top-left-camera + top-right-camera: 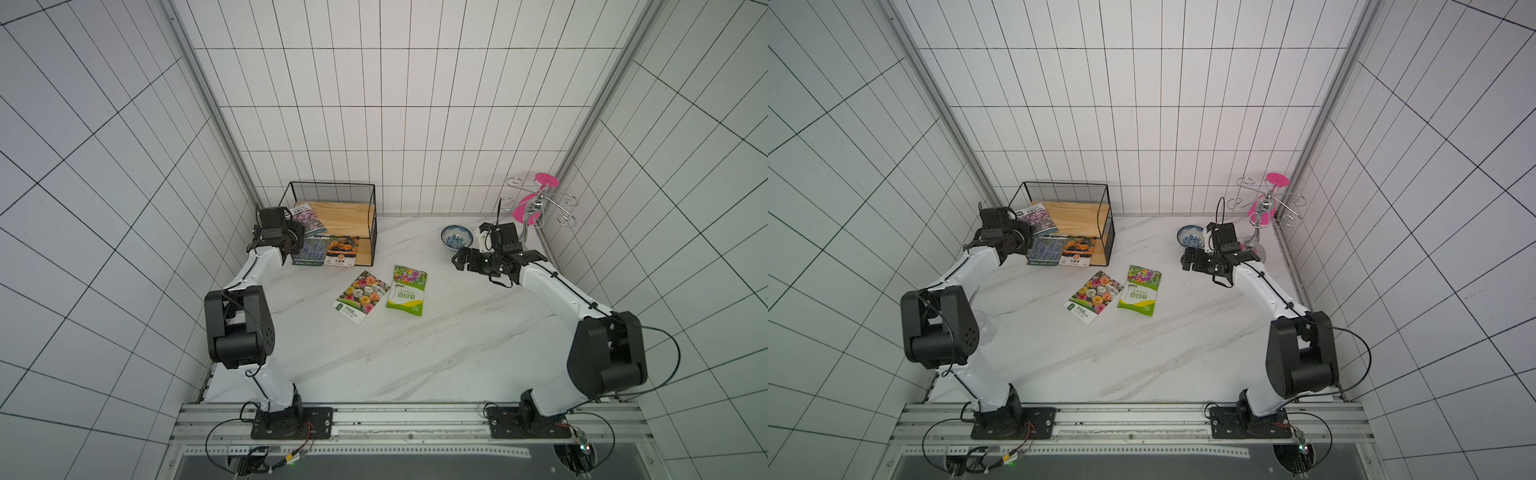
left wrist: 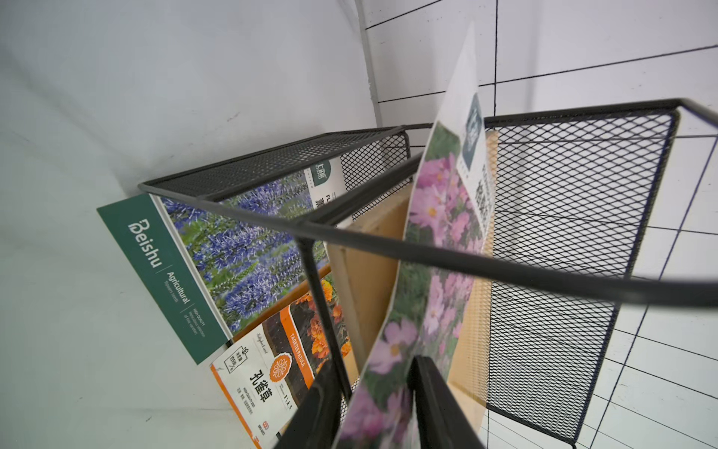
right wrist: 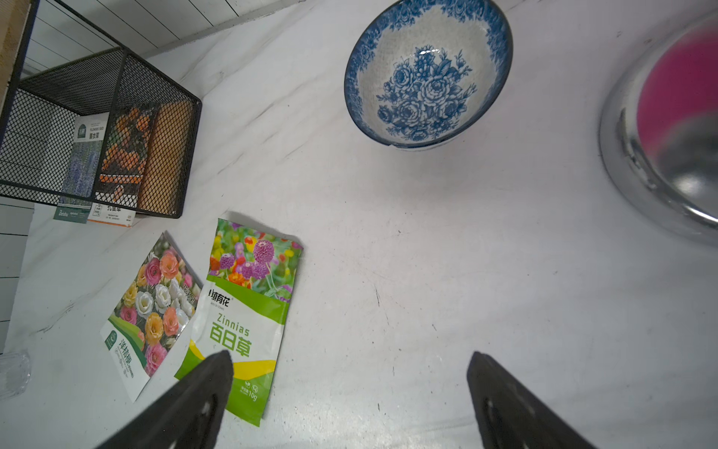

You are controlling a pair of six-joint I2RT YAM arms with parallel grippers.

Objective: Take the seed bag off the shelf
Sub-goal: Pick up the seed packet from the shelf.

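So the left gripper is right up at the left end of the shelf, the little black wire rack with a mesh back and two wooden boards, which sits against the back wall on the left part of the table. The pink-flower seed bag is on the upper board, skewed, with its near corner poking out past the frame toward the gripper. In the left wrist view that end of the bag runs between the two black fingers, one on each face, and the bag curves away from there. The jaws look narrowed around it, but honestly I can't tell if they're biting down on it or just bracketing it. On the lower board there's a lavender bag and an orange marigold bag side by side, both sticking out over the front edge. Two more packets lie flat on the table in front of the shelf, right next to each other: a mixed-roses bag and a green zinnia bag. The right gripper hangs over the table on the other side with its fingers spread wide and nothing in them, just beside a blue-and-white bowl. A chrome stand with pink discs is in the far right corner.
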